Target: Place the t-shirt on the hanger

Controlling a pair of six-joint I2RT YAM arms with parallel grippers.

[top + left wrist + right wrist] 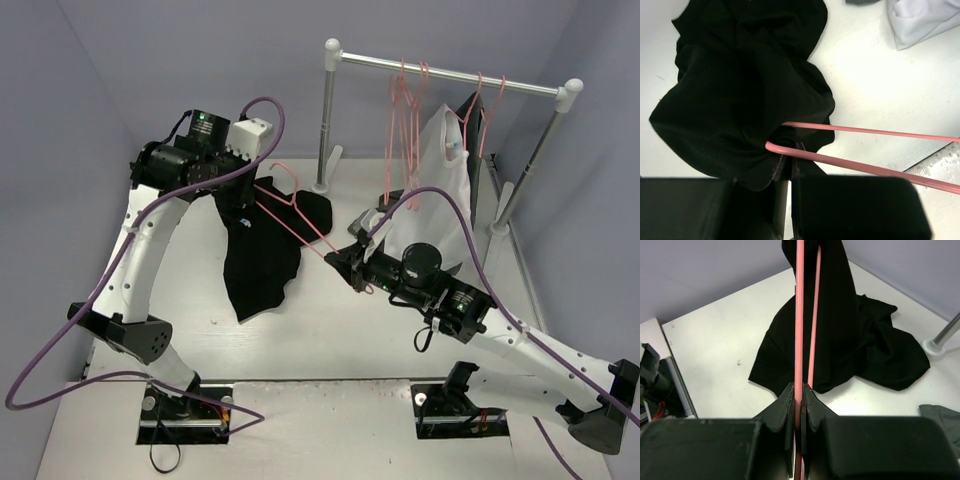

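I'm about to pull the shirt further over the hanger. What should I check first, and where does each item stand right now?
1. Right gripper grip on the hanger: ok, fingers closed on the wire.
2. Left gripper hold on the t-shirt: ok, fabric pinched beside the hanger's bend.
3. Hanger end inside the shirt: cannot tell; one wire vanishes behind fabric folds.
4. T-shirt clear of the table: not ok, its lower part lies bunched on the surface.
5. Room on the rail: ok, there is a bare stretch left of the spare hangers.
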